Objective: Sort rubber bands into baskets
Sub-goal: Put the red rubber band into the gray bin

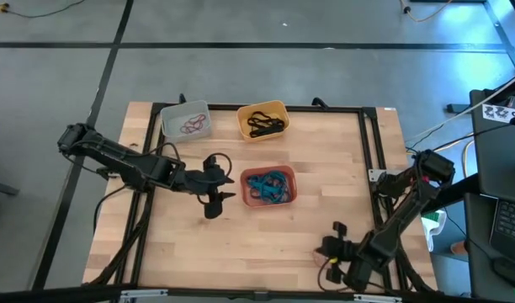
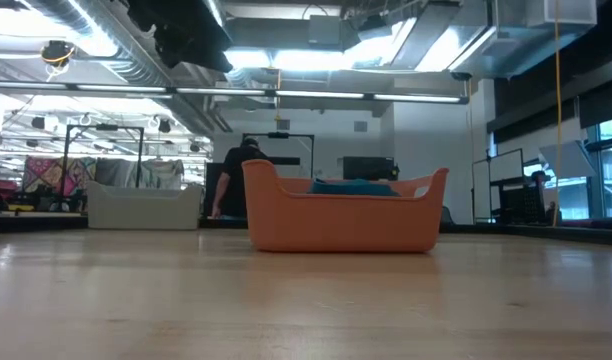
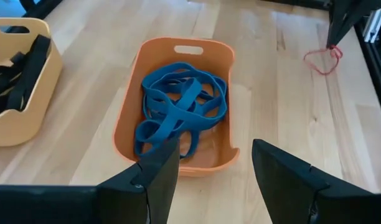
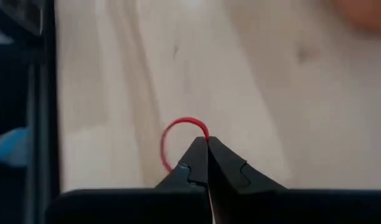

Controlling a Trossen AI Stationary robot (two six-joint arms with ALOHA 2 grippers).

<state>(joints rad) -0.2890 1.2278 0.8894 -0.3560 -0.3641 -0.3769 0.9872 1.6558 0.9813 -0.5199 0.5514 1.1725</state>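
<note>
The salmon-red basket (image 1: 268, 187) holds a tangle of blue rubber bands (image 3: 178, 109) and stands mid-table; it also shows in the low view (image 2: 341, 215). The pale grey-white basket (image 1: 185, 120) holds red bands. The yellow-orange basket (image 1: 262, 119) holds black bands (image 3: 19, 68). My left gripper (image 1: 214, 192) is open and empty, just left of the salmon basket, its fingertips (image 3: 212, 165) above that basket's near wall. My right gripper (image 1: 336, 231), near the table's front right, is shut on a red rubber band (image 4: 178, 134). My right gripper pinches the red band's strand (image 4: 206, 134) between the free ends of its two shut fingers. The fingers come from above, pointing down. The rest of the loop (image 3: 320, 61) spreads out past the fingertips; I cannot tell whether it rests on the wood.
A black metal frame (image 1: 371, 143) runs along the table's far and right sides. Bare wood lies between the salmon basket and my right gripper. A person (image 2: 241, 175) shows in the room behind the table.
</note>
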